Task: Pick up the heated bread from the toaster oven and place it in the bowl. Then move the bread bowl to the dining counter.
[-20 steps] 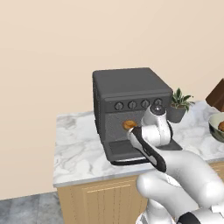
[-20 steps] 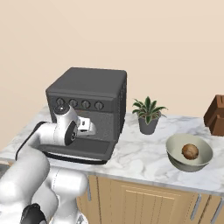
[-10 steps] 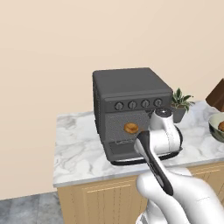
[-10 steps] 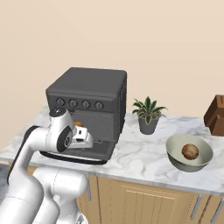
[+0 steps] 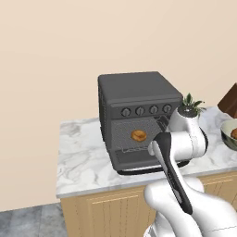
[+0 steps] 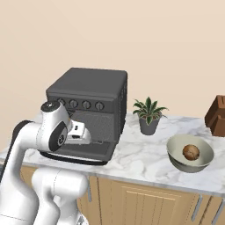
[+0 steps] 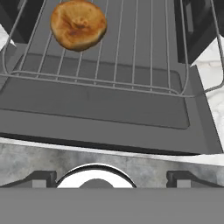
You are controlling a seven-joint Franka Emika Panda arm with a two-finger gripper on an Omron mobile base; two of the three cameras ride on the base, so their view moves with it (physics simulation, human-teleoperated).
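The toaster oven (image 5: pixel 139 95) is dark grey, the heated bread (image 7: pixel 78 24) golden-orange with browner patches, the bowl (image 6: pixel 190 154) cream inside, and the countertop (image 5: pixel 81 157) white-grey marbled.

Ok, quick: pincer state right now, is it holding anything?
Pincer: open, holding nothing; the bread lies untouched on the toaster oven rack ahead of it.

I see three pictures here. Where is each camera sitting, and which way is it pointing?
Left base view: behind the arm to its left, facing the dark grey boxy toaster oven; white arm at lower right.
Right base view: behind to its right, same oven, cream-white deep bowl; arm at lower left.
Hand view: on the hand, looking at the wire rack; open claw at bottom.
Shared: small golden-orange round bun.
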